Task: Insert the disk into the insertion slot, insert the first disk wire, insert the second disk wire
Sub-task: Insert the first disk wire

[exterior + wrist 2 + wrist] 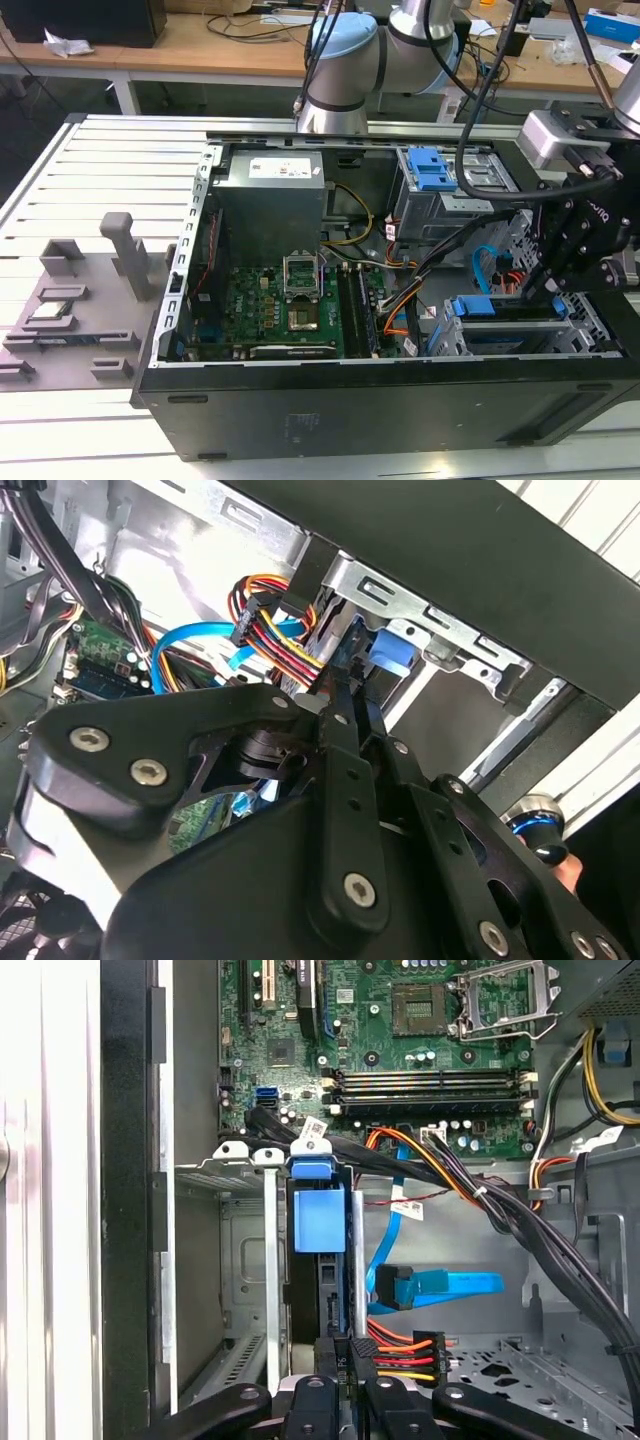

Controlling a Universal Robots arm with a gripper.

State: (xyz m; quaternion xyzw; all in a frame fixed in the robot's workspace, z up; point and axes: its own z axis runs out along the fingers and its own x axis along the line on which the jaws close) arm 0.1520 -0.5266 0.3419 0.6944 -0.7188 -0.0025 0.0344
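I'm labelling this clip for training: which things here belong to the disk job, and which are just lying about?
Job in hand:
disk
insertion slot
first disk wire
second disk wire
end effector

Lying about:
power supply
motherboard
blue-latched bay
grey fixtures

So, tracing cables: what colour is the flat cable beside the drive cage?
The flat cable is light blue, clearest in the first wrist view.

In the exterior view we see the green motherboard (262, 302), the grey power supply (270, 215) at its twelve o'clock, grey fixtures (68, 300) at nine.
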